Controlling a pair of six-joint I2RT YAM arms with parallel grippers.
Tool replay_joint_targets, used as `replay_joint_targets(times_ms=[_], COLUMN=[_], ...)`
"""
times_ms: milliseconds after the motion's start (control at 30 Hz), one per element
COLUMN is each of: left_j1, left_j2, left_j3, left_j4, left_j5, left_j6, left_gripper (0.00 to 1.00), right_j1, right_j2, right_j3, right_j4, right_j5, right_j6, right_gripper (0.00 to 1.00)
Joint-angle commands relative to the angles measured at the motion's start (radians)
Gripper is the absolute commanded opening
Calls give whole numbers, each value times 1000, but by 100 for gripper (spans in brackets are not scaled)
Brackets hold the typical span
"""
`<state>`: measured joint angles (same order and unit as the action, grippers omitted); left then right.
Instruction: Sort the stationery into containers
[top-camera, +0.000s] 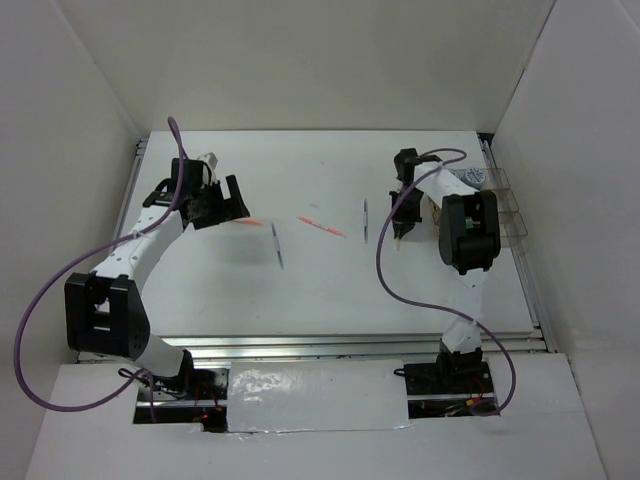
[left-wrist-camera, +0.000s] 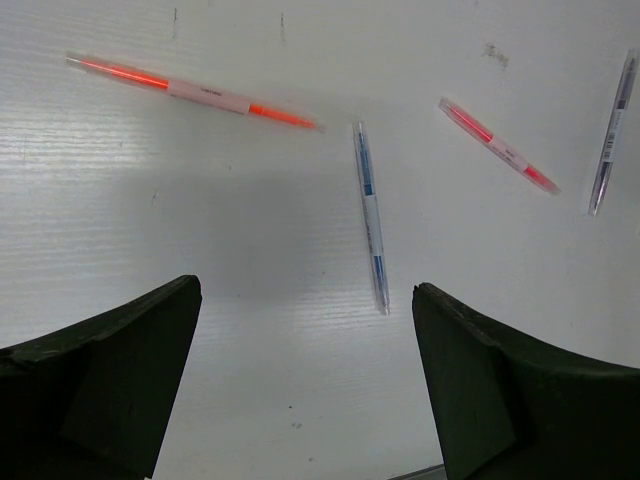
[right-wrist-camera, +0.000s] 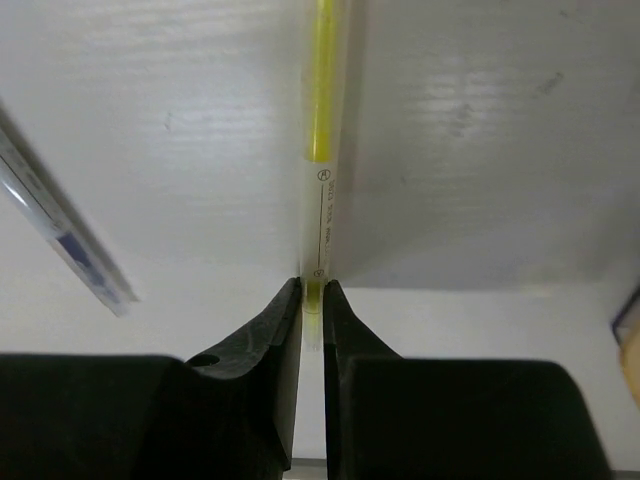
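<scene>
We see a white desk (top-camera: 330, 290) spanning the top view, with the left arm (top-camera: 130, 255) reaching across its left side and the right arm (top-camera: 468, 235) bent over its right side. At the desk's right edge, just beyond the right arm, stands the clear organiser tray (top-camera: 508, 205); what its compartments hold we cannot make out. The left claw (top-camera: 215, 200) hangs spread wide above the desk, and in its wrist view the left claw (left-wrist-camera: 305, 300) grips nothing, its two dark fingers (left-wrist-camera: 120, 380) standing well apart. The right claw (top-camera: 402, 225) points down near the tray, and its wrist view shows the right claw (right-wrist-camera: 312, 290) pressed together on the near end of a thin yellow stick (right-wrist-camera: 322, 100), which runs straight away from the fingertips; we cannot tell whether its far end touches the desk. The remaining stationery lies loose on the desk between the two arms. An orange stick (left-wrist-camera: 190, 92) lies nearest the left claw, just beside it in the top view (top-camera: 250, 222). A thin pen with blue markings (left-wrist-camera: 371, 215) lies in line with the gap between the left fingers, a little ahead of them. A second orange stick (left-wrist-camera: 497, 146) lies farther towards the middle of the desk, apart from the pen. A silver pen (left-wrist-camera: 611, 135) lies farthest from the left claw and just to the left of the right claw (top-camera: 366, 220).
</scene>
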<state>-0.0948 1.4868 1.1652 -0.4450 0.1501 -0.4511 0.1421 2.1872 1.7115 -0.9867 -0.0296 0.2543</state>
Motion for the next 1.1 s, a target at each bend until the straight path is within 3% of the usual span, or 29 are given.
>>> replay_joint_targets(times_ms=[0, 267, 433, 633, 700, 1067], left_j1=[4, -3, -10, -13, -11, -13], left_j2=[-40, -42, -46, -33, -34, -3], left_j3=[13, 10, 8, 8, 7, -4], left_j4=[15, 32, 42, 48, 52, 65], left_j5=[-7, 28, 28, 36, 36, 25], left_j6=[-3, -9, -9, -17, -15, -14], left_gripper=[99, 99, 99, 99, 99, 99], right_j1=[-30, -72, -175, -397, -447, -546], right_j2=[-154, -460, -625, -497, -478, -314], right_j3=[-35, -76, -156, -103, -137, -82], right_j4=[45, 103, 212, 125, 172, 206], right_j5=[26, -165, -219, -409, -440, -328], right_j6=[-131, -152, 60, 317, 356, 462], right_gripper=[0, 0, 0, 0, 0, 0])
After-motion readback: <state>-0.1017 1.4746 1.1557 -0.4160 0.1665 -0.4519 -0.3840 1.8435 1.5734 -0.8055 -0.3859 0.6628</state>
